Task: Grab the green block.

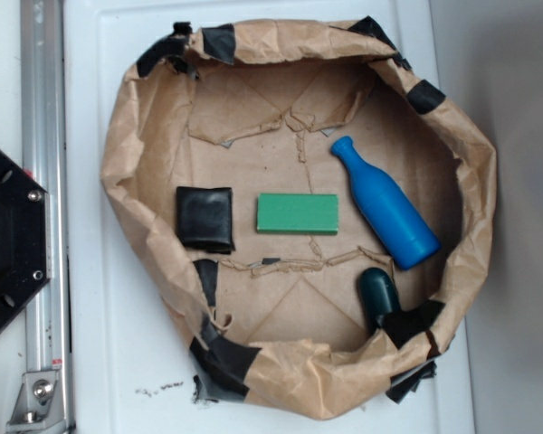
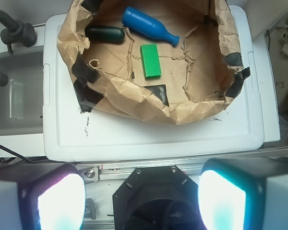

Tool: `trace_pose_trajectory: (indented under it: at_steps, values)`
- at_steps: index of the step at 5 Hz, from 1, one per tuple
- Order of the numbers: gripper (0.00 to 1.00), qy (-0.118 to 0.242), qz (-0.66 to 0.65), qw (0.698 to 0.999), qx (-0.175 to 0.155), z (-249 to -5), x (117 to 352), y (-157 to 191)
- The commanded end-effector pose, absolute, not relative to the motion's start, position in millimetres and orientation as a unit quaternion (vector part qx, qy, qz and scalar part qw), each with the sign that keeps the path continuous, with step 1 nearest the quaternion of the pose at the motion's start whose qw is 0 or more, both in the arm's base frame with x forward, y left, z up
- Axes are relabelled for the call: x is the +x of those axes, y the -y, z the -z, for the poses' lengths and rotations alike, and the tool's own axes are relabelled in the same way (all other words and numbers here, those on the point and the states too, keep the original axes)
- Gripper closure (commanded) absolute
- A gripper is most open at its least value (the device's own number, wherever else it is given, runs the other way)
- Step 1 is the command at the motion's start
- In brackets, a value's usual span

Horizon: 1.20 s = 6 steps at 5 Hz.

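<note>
The green block (image 1: 298, 214) lies flat in the middle of a brown paper nest, between a black square pouch (image 1: 205, 219) and a blue bottle (image 1: 385, 205). In the wrist view the green block (image 2: 150, 60) shows far ahead, well inside the paper nest. My gripper (image 2: 141, 199) hangs high above the robot's black base, far back from the block. Its two fingers (image 2: 60, 201) stand wide apart with nothing between them. The exterior view does not show the gripper.
A dark teal rounded object (image 1: 378, 297) leans at the nest's lower right wall. The crumpled paper wall (image 1: 131, 172) with black tape rings the objects on a white lid (image 1: 100, 362). The black robot base (image 1: 4, 240) and a metal rail (image 1: 43, 136) sit at left.
</note>
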State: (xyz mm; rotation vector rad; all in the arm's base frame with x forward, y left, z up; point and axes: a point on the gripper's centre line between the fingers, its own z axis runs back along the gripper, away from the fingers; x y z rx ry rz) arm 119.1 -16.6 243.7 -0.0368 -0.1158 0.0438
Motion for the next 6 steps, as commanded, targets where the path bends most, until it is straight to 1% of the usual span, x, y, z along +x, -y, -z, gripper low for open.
trace_pose_trajectory:
  at_steps: [1,2,3,4,5,6]
  values:
    - [0.00,0.058,-0.022,0.998,-0.018,-244,119,17]
    - [0.00,0.076,-0.016,0.997,-0.017,-224,161,-10]
    - [0.00,0.088,-0.019,0.996,-0.016,-200,201,-19]
    - [0.00,0.062,-0.010,0.998,-0.009,-148,234,-19]
    - [0.00,0.035,0.002,0.999,-0.024,-97,244,-3]
    - [0.00,0.039,0.073,0.996,-0.027,-52,257,10]
